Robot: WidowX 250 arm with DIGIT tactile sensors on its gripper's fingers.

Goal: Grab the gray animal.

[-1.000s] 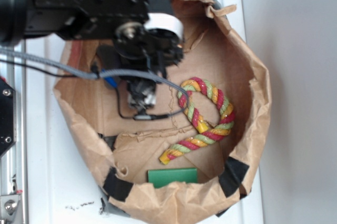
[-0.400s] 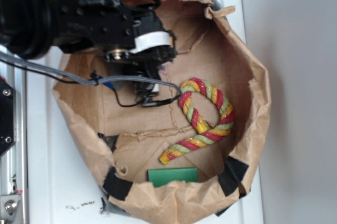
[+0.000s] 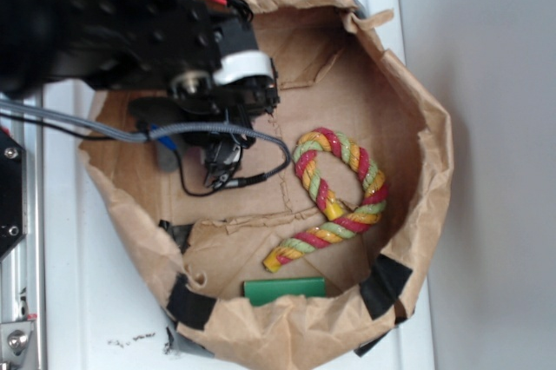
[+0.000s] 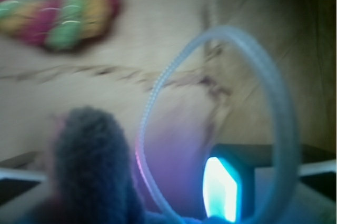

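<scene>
Filling most of the exterior view, a crumpled brown paper bag (image 3: pixel 408 109) lying open on a white surface (image 3: pixel 78 300), black tape at its lower rim. Reaching in from the upper left, the black arm (image 3: pixel 104 31), now shifted further left and slightly lower than a second ago, wrist cable trailing over the bag floor. Lying well apart to the right, untouched, the red-yellow-green rope (image 3: pixel 334 196); below it, near the rim, a flat green block (image 3: pixel 285 290). Under the arm, the gripper (image 3: pixel 221 157), jaw state impossible to tell from either view. Up close in the blurred wrist view, the gray animal (image 4: pixel 92 169) as a fuzzy dark lump against the camera, the arm's own gray cable arching beside it. Judging by that closeness and the arm's drift, probably already caught and being carried, though contact not visible.
</scene>
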